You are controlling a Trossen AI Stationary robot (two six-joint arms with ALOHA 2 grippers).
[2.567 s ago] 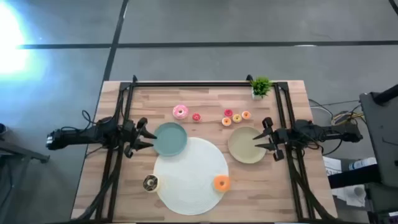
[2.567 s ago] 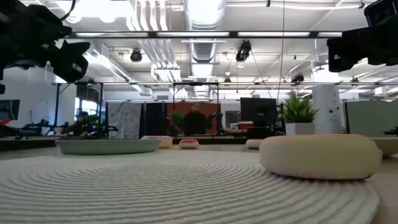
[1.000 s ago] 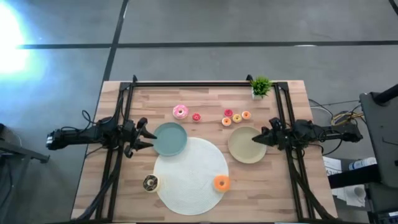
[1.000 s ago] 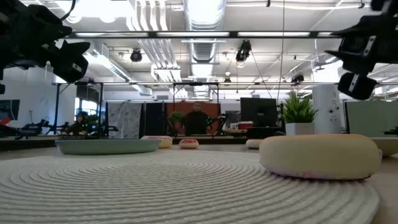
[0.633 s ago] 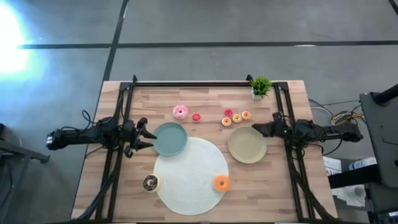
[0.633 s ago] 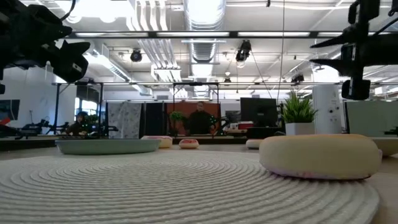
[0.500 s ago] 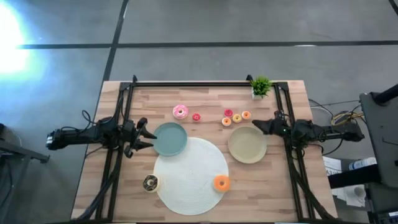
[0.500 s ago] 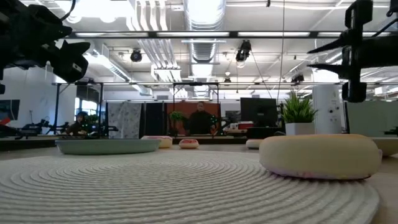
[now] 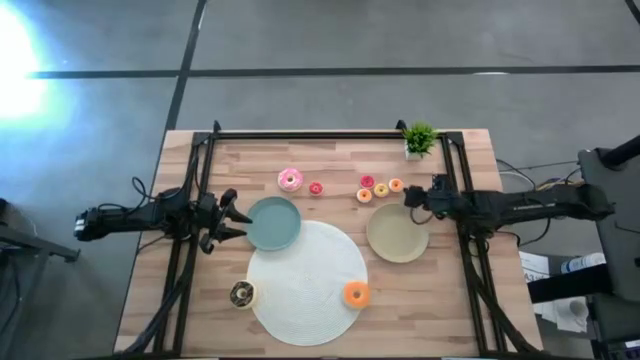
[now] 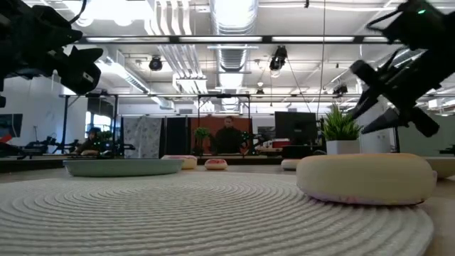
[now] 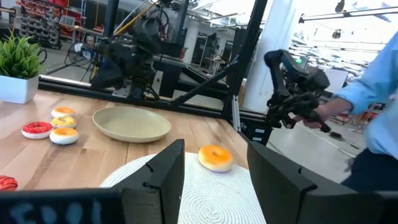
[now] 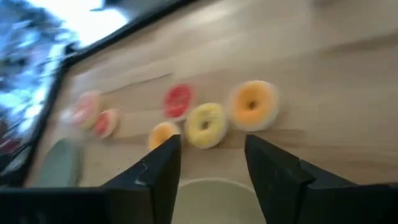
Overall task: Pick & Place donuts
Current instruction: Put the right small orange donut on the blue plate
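The right end effector (image 9: 410,197), fingers spread, hangs near the tiny donuts (image 9: 380,189); they look light and soft, best pinched across the ring.

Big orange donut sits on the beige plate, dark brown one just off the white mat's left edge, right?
Not quite. The high view shows the orange donut on the white mat, near its right edge; the beige plate holds nothing. The dark brown donut does lie at the mat's left edge.
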